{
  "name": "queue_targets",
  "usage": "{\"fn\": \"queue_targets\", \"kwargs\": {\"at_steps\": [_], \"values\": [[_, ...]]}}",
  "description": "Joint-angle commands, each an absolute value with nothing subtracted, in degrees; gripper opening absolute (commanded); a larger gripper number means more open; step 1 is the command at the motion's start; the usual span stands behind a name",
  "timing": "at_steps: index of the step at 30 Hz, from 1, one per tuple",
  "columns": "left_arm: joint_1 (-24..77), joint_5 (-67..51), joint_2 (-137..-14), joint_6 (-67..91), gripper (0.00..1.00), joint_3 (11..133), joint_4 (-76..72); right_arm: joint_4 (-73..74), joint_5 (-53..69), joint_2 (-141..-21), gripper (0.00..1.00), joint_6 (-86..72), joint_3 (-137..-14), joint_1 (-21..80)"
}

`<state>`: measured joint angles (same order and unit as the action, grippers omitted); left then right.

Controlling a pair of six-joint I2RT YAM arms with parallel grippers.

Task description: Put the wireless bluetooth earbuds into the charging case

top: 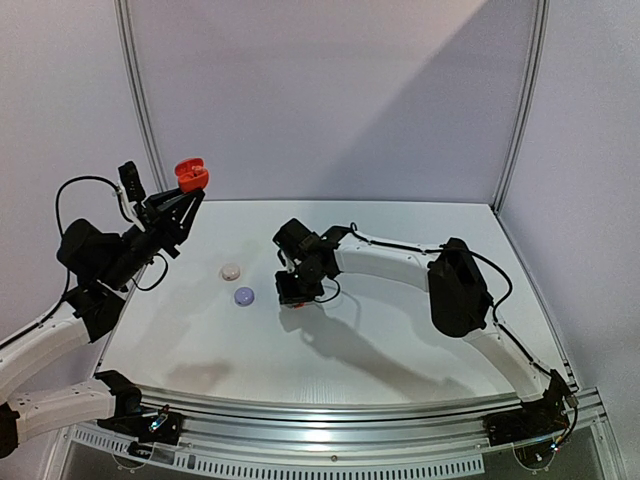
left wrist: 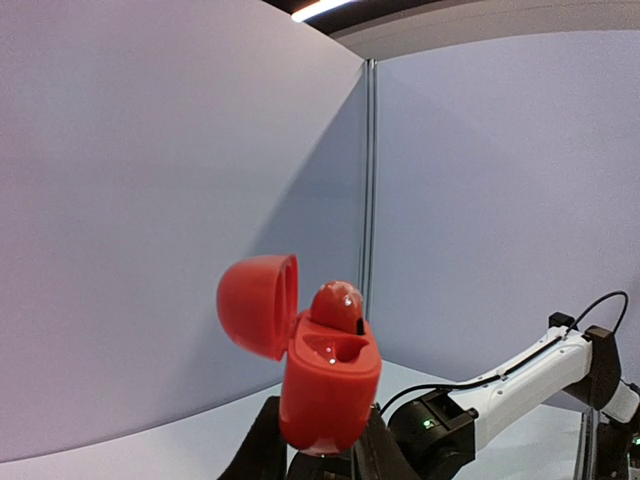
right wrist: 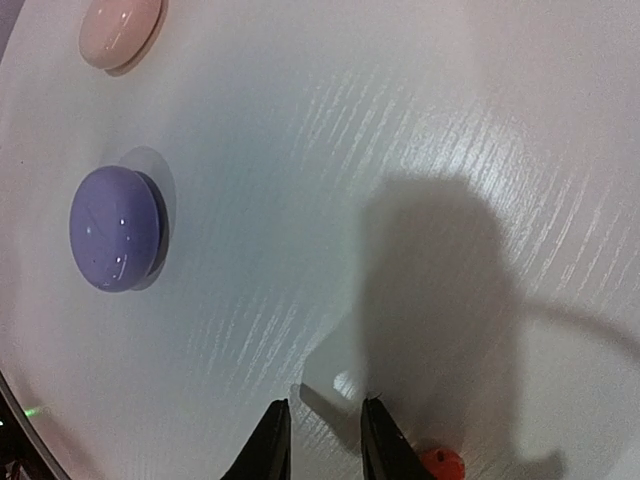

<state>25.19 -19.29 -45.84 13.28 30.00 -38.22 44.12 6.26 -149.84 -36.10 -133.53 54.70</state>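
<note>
Left gripper (left wrist: 320, 446) clamped on a glossy red plastic charging case (left wrist: 325, 390), lid open.
We note one tiny red earbud (left wrist: 337, 300) seated inside; right gripper (right wrist: 320, 425) low, fingers slightly apart, a second red earbud (right wrist: 442, 464) on the white table (right wrist: 400, 150) just beside them.

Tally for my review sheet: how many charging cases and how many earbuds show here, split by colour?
red charging case: 1, open, held in the left pincer
lilac charging case: 1, closed
pale pink charging case: 1, closed
red earbuds: 2, seated earbud in the red case, loose earbud on the table
Total: 5
</note>
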Motion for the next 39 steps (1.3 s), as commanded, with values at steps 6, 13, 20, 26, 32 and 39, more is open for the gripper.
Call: {"fn": "queue_targets", "kwargs": {"at_steps": [6, 13, 20, 26, 32, 39], "values": [[24.5, -19.8, -46.2, 12.7, 0.0, 29.2, -37.6, 51.4, 4.6, -148.0, 0.24, -33.7, -131.0, 54.8], [24.4, -19.6, -46.3, 12.7, 0.0, 29.0, -37.6, 52.6, 4.9, -145.2, 0.24, -32.4, -128.8, 54.8], [24.5, -19.6, -46.2, 12.6, 0.0, 28.8, -37.4, 50.7, 10.7, -143.9, 0.25, -30.2, -128.9, 54.8], [24.5, -19.7, -46.2, 12.7, 0.0, 29.0, -37.4, 40.7, 17.9, -138.0, 0.27, -25.2, -126.5, 54.8], [24.5, -19.7, -46.2, 12.5, 0.0, 29.2, -37.3, 40.1, 9.8, -133.8, 0.38, -28.7, -123.3, 52.1], [24.4, -19.8, -46.1, 12.4, 0.0, 29.3, -37.1, 49.5, 4.2, -140.6, 0.38, -32.0, -129.0, 50.7]]}}
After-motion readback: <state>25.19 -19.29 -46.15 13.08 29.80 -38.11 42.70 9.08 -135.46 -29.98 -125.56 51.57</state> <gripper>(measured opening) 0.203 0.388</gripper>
